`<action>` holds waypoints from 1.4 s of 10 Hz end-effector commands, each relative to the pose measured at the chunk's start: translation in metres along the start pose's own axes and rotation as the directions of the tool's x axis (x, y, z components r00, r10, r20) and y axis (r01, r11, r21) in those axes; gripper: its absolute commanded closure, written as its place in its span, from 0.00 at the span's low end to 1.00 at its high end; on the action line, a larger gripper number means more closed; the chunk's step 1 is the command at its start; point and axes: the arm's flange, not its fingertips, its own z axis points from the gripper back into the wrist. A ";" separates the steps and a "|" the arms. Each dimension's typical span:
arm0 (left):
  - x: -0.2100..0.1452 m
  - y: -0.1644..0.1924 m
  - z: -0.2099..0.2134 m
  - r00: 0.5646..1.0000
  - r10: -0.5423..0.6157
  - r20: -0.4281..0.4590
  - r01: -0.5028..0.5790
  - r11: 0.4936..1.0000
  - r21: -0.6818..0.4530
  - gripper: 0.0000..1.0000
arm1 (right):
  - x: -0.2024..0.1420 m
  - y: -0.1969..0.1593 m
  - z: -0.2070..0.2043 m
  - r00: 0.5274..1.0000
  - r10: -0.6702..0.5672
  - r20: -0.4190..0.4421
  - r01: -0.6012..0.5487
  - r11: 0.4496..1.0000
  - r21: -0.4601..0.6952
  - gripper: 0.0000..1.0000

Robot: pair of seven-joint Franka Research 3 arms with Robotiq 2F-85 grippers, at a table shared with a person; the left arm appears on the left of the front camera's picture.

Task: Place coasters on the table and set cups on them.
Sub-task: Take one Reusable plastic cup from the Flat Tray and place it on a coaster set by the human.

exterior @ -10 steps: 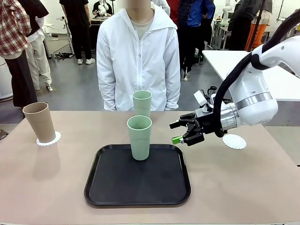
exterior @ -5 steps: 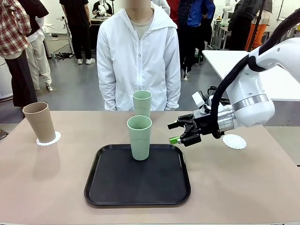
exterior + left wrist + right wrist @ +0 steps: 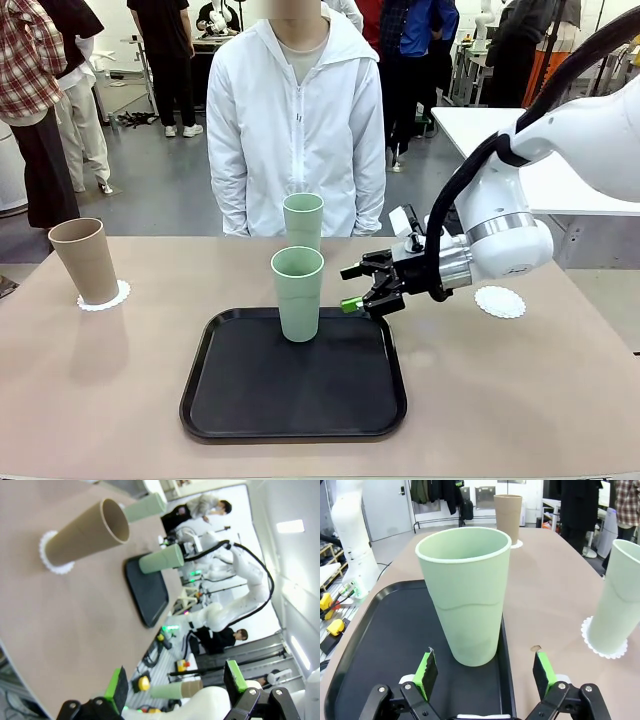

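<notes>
Green cup (image 3: 298,293) just beyond right gripper (image 3: 362,288).

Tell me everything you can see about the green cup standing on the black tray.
The pale green cup is a tall, tapered, handleless tumbler that looks like matte plastic, empty, with a rolled rim. It stands upright near the far edge of the black tray, touching only the tray. The right gripper, jaws open, is level with it on its right side, not touching. In the right wrist view the cup sits centred between the green pads.
</notes>
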 end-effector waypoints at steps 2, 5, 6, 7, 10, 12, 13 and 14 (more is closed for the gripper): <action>-0.001 -0.001 0.001 1.000 0.005 0.002 -0.005 1.000 0.006 0.00 | -0.009 -0.004 -0.025 1.000 0.016 0.016 -0.016 1.000 0.020 0.00; -0.001 -0.001 0.001 1.000 0.005 0.002 -0.005 1.000 0.006 0.00 | -0.008 -0.002 -0.037 1.000 0.021 0.001 -0.021 0.999 0.041 0.00; -0.001 -0.001 0.001 1.000 0.005 0.002 -0.005 1.000 0.006 0.00 | -0.008 -0.002 -0.041 1.000 0.019 0.000 -0.019 0.999 0.047 0.00; -0.001 -0.001 0.001 1.000 0.005 0.002 -0.005 1.000 0.006 0.00 | -0.007 -0.002 -0.046 1.000 0.022 -0.003 -0.022 0.998 0.056 0.00; -0.001 -0.001 0.001 1.000 0.005 0.002 -0.005 1.000 0.006 0.00 | -0.005 -0.001 -0.060 1.000 0.024 -0.011 -0.023 0.997 0.079 0.00; -0.001 -0.001 0.001 1.000 0.005 0.002 -0.005 1.000 0.006 0.00 | -0.003 -0.002 -0.071 1.000 0.027 -0.012 -0.026 0.995 0.092 0.00; -0.001 -0.001 0.001 1.000 0.005 0.002 -0.005 1.000 0.006 0.00 | -0.003 -0.003 -0.074 0.999 0.032 -0.012 -0.031 0.995 0.095 0.00; -0.001 -0.001 0.001 1.000 0.005 0.002 -0.005 1.000 0.006 0.00 | -0.004 -0.005 -0.078 0.999 0.035 -0.010 -0.034 0.994 0.100 0.00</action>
